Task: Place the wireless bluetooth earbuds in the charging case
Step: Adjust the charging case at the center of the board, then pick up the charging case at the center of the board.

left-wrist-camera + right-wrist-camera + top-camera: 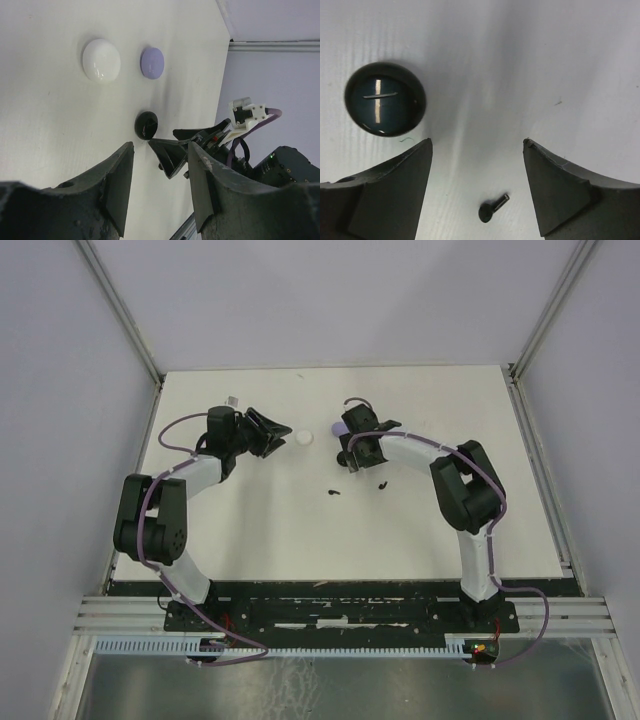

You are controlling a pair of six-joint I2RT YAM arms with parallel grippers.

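The right pincer is hovering released over a black earbud lying near the tabletop's middle, beside the black case. The left pincer is gaping released nearby. Closing off-centre is risking flicking the tiny bud away.

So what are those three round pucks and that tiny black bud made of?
White puck: looks like glossy plastic, with bright highlights on its dome.
Lilac puck: probably plastic too, with a softer sheen.
Black puck: polished, likely plastic, since it mirrors the lights sharply.
Black bud: probably matte plastic, but too small to be sure.
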